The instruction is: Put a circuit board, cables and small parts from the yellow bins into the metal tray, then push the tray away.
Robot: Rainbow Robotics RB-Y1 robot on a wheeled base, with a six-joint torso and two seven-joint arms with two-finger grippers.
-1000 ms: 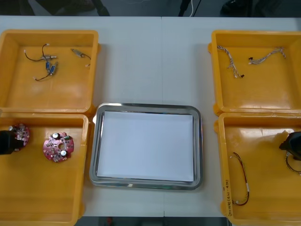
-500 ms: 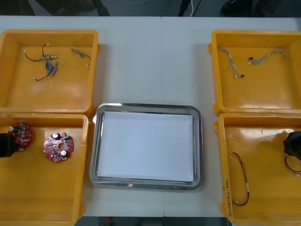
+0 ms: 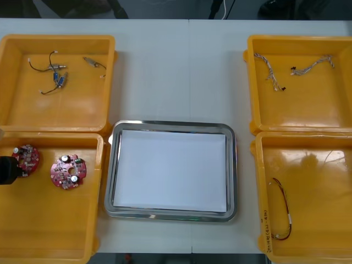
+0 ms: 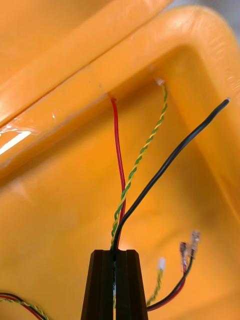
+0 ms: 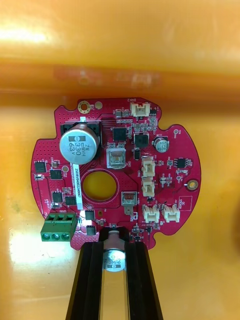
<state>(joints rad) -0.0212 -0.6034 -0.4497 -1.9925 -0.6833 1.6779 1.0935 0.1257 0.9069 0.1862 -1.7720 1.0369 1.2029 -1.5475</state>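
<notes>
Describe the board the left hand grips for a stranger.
Start at the near yellow bin on the robot's left. Of two round red boards there, it is the circuit board by the outer wall, pinched by the left hand; its neighbour lies free.

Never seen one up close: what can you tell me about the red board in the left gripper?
The circuit board is a round red disc with a centre hole, carrying a large silver cylinder, a green terminal block, white sockets and black chips. The left gripper pinches a small cylinder at its edge, inside the near left yellow bin.
</notes>
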